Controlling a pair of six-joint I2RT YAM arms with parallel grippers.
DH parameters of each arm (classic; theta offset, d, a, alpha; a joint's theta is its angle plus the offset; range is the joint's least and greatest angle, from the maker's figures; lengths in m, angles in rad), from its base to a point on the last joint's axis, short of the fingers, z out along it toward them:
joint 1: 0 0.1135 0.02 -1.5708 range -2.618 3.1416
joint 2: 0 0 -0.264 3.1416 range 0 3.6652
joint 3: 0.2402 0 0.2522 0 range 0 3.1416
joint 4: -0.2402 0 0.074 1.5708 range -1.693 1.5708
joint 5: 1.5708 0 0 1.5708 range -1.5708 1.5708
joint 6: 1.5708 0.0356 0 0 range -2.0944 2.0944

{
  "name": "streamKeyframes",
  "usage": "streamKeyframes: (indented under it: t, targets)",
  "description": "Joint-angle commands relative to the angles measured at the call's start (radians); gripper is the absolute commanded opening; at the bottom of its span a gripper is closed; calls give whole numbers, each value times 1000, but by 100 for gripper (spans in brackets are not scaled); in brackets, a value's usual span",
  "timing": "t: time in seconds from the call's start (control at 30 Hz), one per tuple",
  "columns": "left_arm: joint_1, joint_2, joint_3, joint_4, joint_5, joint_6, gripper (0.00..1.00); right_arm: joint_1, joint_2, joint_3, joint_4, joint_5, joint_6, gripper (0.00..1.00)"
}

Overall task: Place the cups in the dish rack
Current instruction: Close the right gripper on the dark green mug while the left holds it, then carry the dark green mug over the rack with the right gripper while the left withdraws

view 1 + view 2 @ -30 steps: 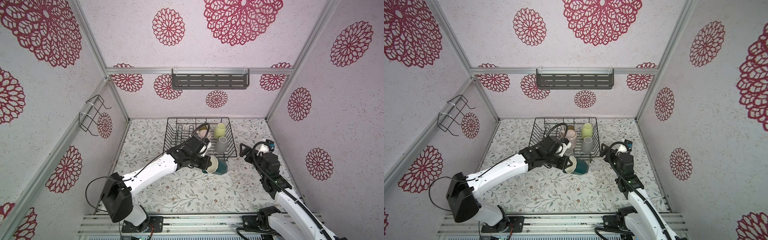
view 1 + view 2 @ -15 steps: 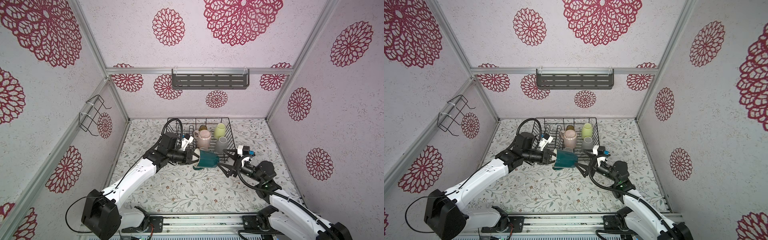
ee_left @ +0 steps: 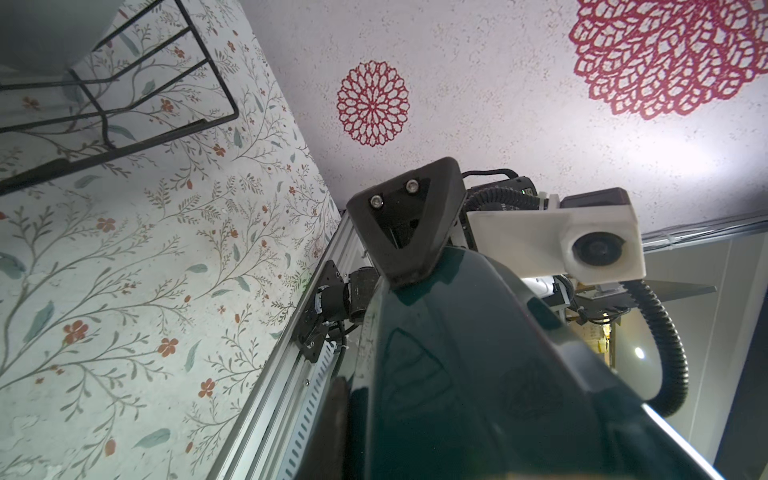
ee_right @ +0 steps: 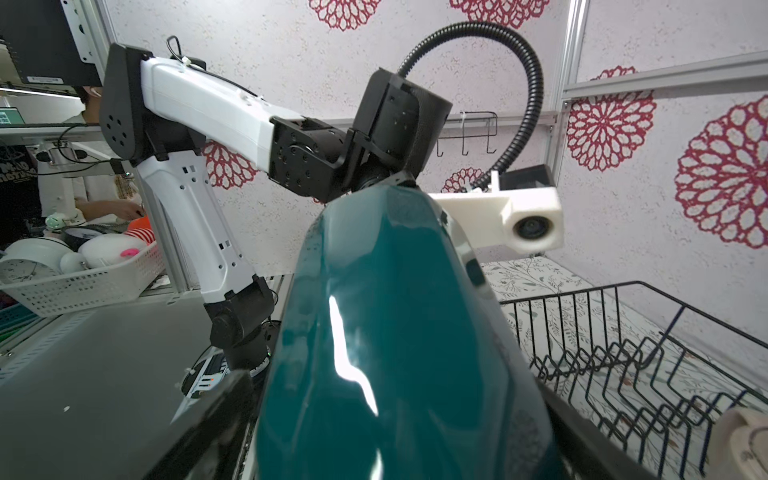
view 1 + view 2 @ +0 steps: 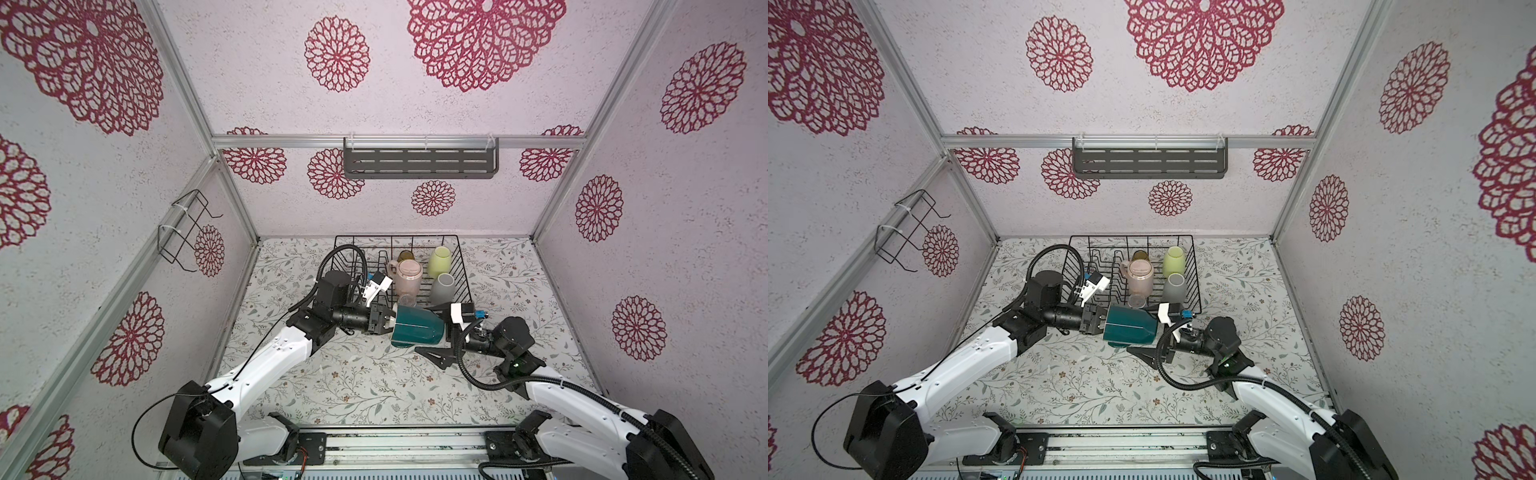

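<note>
Centre frame, left claw [image 5: 390,323] clenches the glossy dark teal mug [image 5: 417,332] sideways; right claw [image 5: 434,330] gapes wide around its far end.

Your L arm: stretched twd centre | L grip [image 5: 388,323]: clamped on teal mug [image 5: 415,329] rim | your R grip [image 5: 433,331]: jaws wide, straddling mug's other end

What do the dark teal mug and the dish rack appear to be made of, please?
The dark teal mug looks like glazed ceramic: its glossy, faceted surface throws sharp highlights and mirrors its surroundings, though glossy plastic cannot be ruled out. The dish rack looks like thin bent metal wire, black with a smooth satin finish, probably coated; what kind of coating cannot be told.
</note>
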Motion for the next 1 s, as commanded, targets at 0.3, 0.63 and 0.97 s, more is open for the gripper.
streamKeyframes:
  t: [0.3,0.63,0.97]
  targets:
    - [-4,-35,-15,199,6,-31,0,43,68,56,245,-18,172,98]
    - [-3,1,9,249,20,-58,1,43,79,118,136,6,147,88]
    - [6,21,-15,317,-11,-88,20,33,69,149,-6,5,25,64]
